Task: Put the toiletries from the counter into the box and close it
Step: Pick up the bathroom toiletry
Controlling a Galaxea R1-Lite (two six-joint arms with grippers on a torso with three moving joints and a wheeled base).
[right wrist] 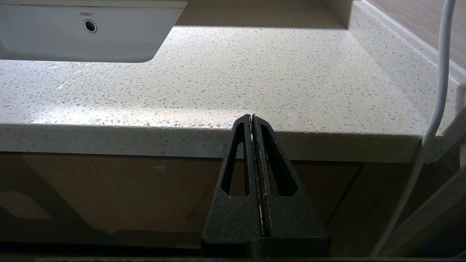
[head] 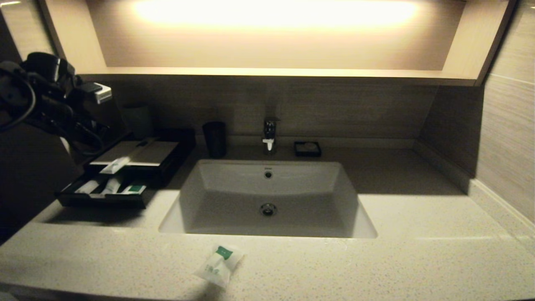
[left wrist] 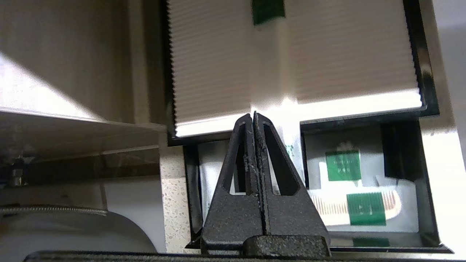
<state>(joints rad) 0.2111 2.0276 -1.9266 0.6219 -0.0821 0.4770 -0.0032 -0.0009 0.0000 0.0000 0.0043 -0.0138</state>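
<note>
Fingers of the left gripper (left wrist: 253, 115) are pressed together with nothing between them, hanging above the box (head: 167, 161) at the left of the head frame; in that view the arm itself is a dark tangle at the upper left and its tip is hard to make out. Seen from the left wrist, the tip sits over the front edge of the pale ribbed top panel (left wrist: 211, 69), where a long slim packet (head: 115, 165) lies across the panel and hangs over the open tray (head: 100, 200). Inside the tray lie more packets with green labels (left wrist: 344, 165) and a comb (left wrist: 327, 207), partly hidden behind the fingers. Down at the lower middle of the head frame, a squarish pouch (head: 218, 261) rests on the table (head: 418, 259), near its front edge and in front of the sink (head: 267, 196). Right gripper (right wrist: 252, 117) fingers are closed too, held low before the table's front edge, out of the head view. Behind the sink stand a tap (head: 269, 133), a dark cup (head: 214, 139) and a small black soap dish (head: 307, 149), all dim in shadow.
</note>
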